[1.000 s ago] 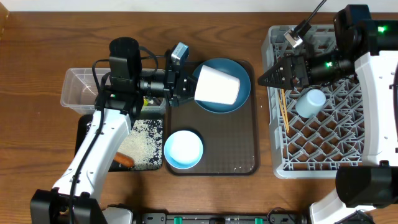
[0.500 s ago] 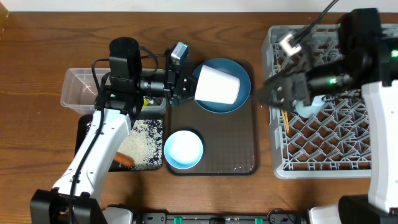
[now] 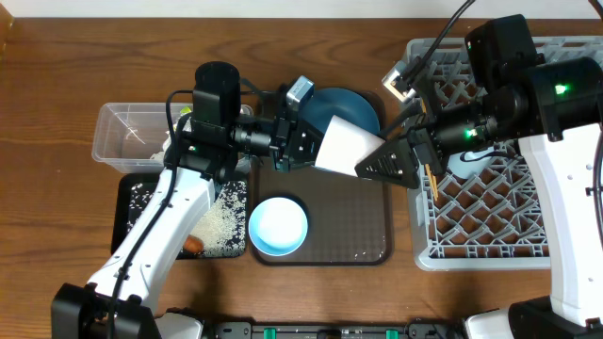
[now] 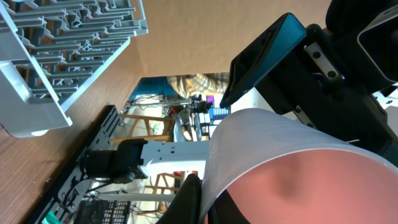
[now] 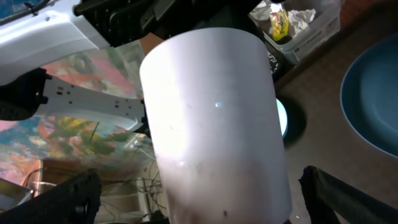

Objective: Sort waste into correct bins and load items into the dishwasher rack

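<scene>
The left tool is clamped on the rim of the white cup, holding it on its side in the air above the brown tray, base pointing right, apparently to offer it across. The right tool has its jaws spread wide around that base, seemingly without contact, probably ready to take the cup to the dishwasher rack
</scene>
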